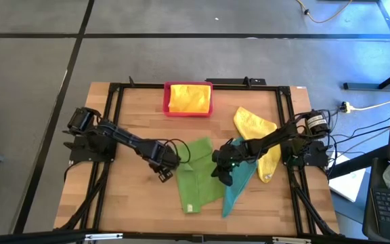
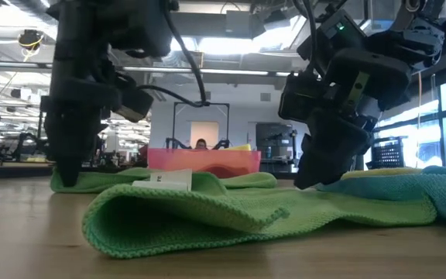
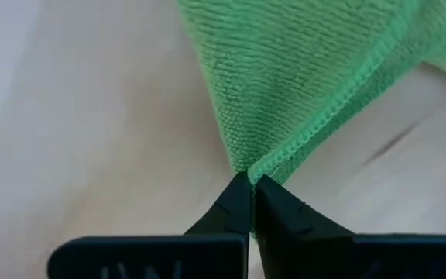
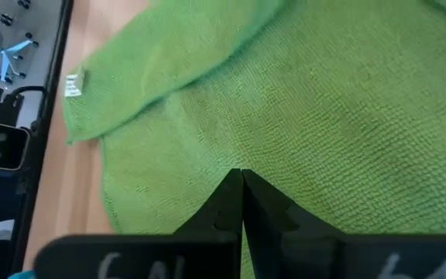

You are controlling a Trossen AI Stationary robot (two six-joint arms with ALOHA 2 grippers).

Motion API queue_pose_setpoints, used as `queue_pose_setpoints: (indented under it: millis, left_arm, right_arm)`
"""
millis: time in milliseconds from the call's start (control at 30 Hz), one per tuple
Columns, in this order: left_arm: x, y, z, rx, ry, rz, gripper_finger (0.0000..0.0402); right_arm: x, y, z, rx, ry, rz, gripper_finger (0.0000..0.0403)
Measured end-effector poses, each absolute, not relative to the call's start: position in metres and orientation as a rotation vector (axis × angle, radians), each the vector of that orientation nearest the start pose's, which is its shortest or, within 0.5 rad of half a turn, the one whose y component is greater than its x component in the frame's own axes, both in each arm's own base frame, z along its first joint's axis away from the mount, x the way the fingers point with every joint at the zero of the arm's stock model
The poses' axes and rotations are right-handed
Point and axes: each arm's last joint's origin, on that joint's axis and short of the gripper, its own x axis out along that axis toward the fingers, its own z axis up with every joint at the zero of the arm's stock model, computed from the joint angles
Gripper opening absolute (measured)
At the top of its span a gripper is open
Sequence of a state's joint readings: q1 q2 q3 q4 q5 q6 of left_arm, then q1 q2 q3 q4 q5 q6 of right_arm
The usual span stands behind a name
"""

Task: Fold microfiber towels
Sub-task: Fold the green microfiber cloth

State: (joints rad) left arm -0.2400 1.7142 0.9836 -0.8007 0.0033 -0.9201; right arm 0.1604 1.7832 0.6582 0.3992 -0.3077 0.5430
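On the wooden table (image 1: 134,108) my left gripper (image 3: 250,186) pinches a corner of the bright green towel (image 1: 198,173); my right gripper (image 4: 242,178), closed, presses its far side, teal towel (image 1: 239,186) beside it.

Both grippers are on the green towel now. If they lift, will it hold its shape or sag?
Likely sag: the green towel already lies in soft folds and rolls over itself. It looks thin and light, so it should rise easily. The left gripper is shut on just a corner; the right gripper is shut with no cloth in it, so the rest would probably droop.
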Motion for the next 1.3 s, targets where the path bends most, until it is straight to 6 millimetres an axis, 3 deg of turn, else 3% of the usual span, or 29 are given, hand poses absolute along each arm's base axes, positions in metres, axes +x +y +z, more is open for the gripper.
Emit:
queue_pose_setpoints:
  millis: [367,900,1100,1300]
  left_arm:
    - [0.256,-0.014,0.169,-0.370,1.629,0.524,0.0001]
    - [0.234,0.062,0.173,-0.255,1.813,0.542,0.0003]
    - [0.230,0.079,0.172,-0.374,1.789,0.558,0.0006]
    - [0.228,0.082,0.172,-0.416,1.798,0.554,0.0038]
  right_arm:
    - [0.301,0.062,0.094,0.553,0.864,0.240,0.0012]
    - [0.299,0.063,0.092,0.565,0.899,0.258,0.0012]
    - [0.299,0.064,0.092,0.569,0.904,0.256,0.0012]
    - [0.299,0.064,0.092,0.580,0.901,0.239,0.0012]
